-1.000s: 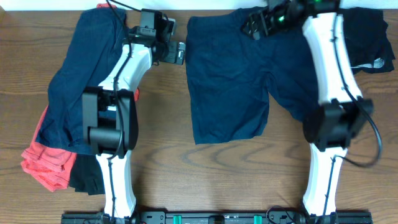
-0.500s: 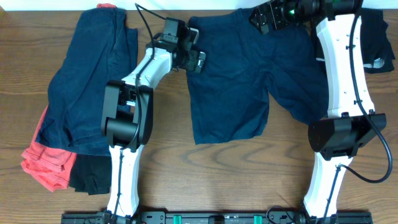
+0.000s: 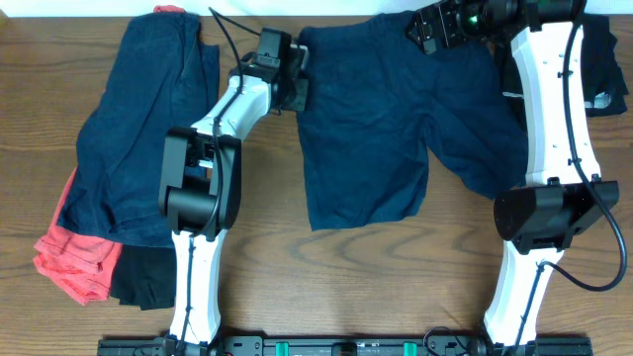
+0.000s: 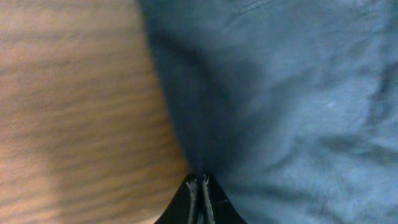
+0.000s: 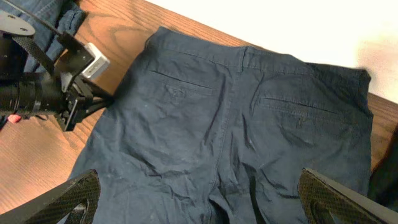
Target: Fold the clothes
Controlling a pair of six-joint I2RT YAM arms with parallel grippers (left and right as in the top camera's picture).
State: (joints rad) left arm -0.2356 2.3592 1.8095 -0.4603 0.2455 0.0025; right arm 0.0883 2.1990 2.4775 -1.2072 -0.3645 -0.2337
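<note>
Step in hand: taking hold to pull the shorts left. The dark navy woven shorts (image 3: 376,119) lie spread flat on the brown wood-grain table (image 3: 267,247), waistband at the far edge, seat pockets up, cloth lightly creased. My left claw (image 4: 200,186) is pinched shut at their side hem, apparently on the cloth. My right claw (image 5: 202,199) hangs wide above the seat, holding nothing. Next, I judge: left drags the shorts a little left, then lets go. Limp fabric may slip.
</note>
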